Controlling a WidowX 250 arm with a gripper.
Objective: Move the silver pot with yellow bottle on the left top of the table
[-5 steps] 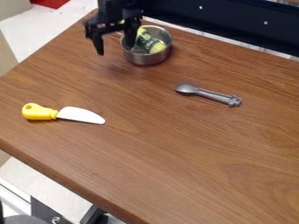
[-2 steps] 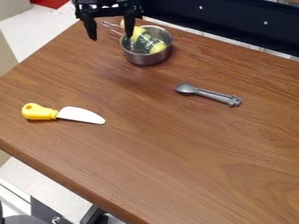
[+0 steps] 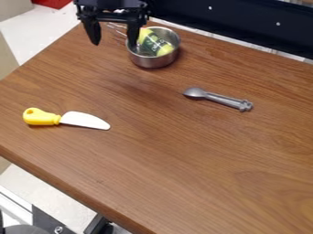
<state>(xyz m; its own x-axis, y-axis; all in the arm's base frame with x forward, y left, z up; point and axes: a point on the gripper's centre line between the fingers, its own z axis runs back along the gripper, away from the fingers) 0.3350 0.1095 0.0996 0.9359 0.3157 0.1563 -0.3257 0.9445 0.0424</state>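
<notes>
The black hand hangs from the top of the view over the far left part of the brown surface, with its two fingers pointing down. It is released: the fingers stand wide apart with nothing clenched between them.

The silver pot stands upright on the surface, just to the right of the hand in the view. The right-hand finger overlaps the near-left side of the pot's rim; whether it touches the pot cannot be told. The pot's thin metal handle reaches left from the rim and shows in the gap below the hand's crosspiece, partly hidden by the hand.

Inside the pot lies the yellow bottle with a dark green label, tilted, its upper end toward the hand and its other end down and to the right.

Farther from the hand, below and to the right in the view, a grey spoon lies with its bowl turned toward the hand's side. Below and to the left of the hand, well apart from it, is a knife with a yellow handle and a white blade. Beyond the surface, right of the hand, runs a dark panel.
</notes>
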